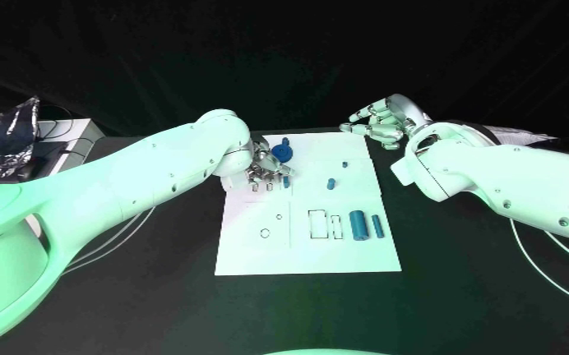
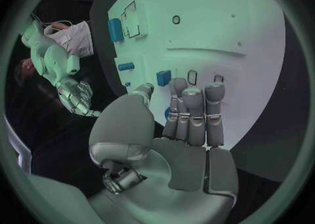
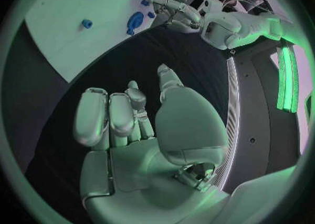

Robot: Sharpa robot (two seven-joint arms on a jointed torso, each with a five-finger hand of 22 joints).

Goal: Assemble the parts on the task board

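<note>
The white task board [image 1: 308, 256] lies mid-table. My left hand [image 1: 267, 170] hovers over its far left part, fingers stretched out and holding nothing; its fingertips [image 2: 197, 90] sit close to a small blue block [image 2: 163, 77]. A round blue part [image 1: 282, 152] lies just beside that hand. A small blue peg [image 1: 330, 182] stands mid-board, and two blue cylinders [image 1: 367, 226] lie side by side near the right edge. My right hand [image 1: 377, 126] hangs off the board's far right corner over the black table, fingers loosely bent and apart, empty.
A crumpled silver bag [image 1: 21, 129] on a grey box [image 1: 66, 135] sits at the table's far left. Cables trail along the table on the left [image 1: 133, 228] and on the right [image 1: 522, 244]. Outlined slots and small holes mark the board's near half [image 1: 320, 223].
</note>
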